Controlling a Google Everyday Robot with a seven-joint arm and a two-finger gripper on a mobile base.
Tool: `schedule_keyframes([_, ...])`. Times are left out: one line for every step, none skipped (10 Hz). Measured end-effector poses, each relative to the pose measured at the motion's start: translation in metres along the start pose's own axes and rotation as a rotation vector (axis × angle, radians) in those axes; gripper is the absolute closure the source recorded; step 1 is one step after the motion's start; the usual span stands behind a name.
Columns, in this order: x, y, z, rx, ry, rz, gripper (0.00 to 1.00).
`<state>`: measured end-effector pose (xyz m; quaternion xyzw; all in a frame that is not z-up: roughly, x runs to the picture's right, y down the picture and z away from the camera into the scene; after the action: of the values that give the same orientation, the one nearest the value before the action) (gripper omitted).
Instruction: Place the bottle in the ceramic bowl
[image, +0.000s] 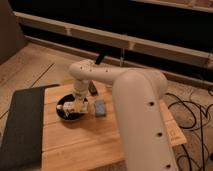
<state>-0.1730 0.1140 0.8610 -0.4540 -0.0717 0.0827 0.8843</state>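
The black ceramic bowl (64, 112) sits on the left part of the wooden table (75, 142). My gripper (75, 105) hangs down from the white arm, directly over the bowl's inside and low above it. A small white shape at the gripper's tip, over the bowl, looks like the bottle (68, 106). I cannot make out whether the bottle is held or lies in the bowl. The arm covers the bowl's right rim.
A flat blue rectangular object (100, 107) lies just right of the bowl. A small dark item (92, 89) sits behind the arm. A dark mat (22, 125) covers the table's left side. Cables (192, 125) trail on the floor at right.
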Motion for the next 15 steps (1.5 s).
schedule_keyframes([-0.006,0.001,0.007,-0.014,0.009,-0.02,0.85])
schedule_keyframes([-0.009,-0.001,0.011,-0.021,0.027,-0.038,0.73])
schedule_keyframes([-0.01,-0.005,0.011,-0.015,0.037,-0.049,0.62])
schedule_keyframes([-0.013,-0.01,0.006,-0.001,0.045,-0.057,0.53])
schedule_keyframes([-0.017,-0.015,0.001,0.02,0.051,-0.068,0.43])
schedule_keyframes([-0.021,-0.018,-0.008,0.037,0.056,-0.078,0.32])
schedule_keyframes([-0.022,-0.019,-0.016,0.053,0.063,-0.086,0.24])
schedule_keyframes([-0.025,-0.02,-0.023,0.067,0.067,-0.092,0.2])
schedule_keyframes([-0.025,-0.019,-0.026,0.073,0.07,-0.094,0.2])
schedule_keyframes([-0.023,-0.017,-0.027,0.072,0.074,-0.086,0.2])
schedule_keyframes([-0.02,-0.015,-0.027,0.07,0.077,-0.08,0.2])
schedule_keyframes([-0.019,-0.013,-0.027,0.067,0.078,-0.073,0.2])
schedule_keyframes([-0.016,-0.012,-0.027,0.066,0.077,-0.066,0.2])
schedule_keyframes([-0.015,-0.011,-0.028,0.066,0.075,-0.059,0.2])
schedule_keyframes([-0.012,-0.011,-0.033,0.074,0.071,-0.042,0.2])
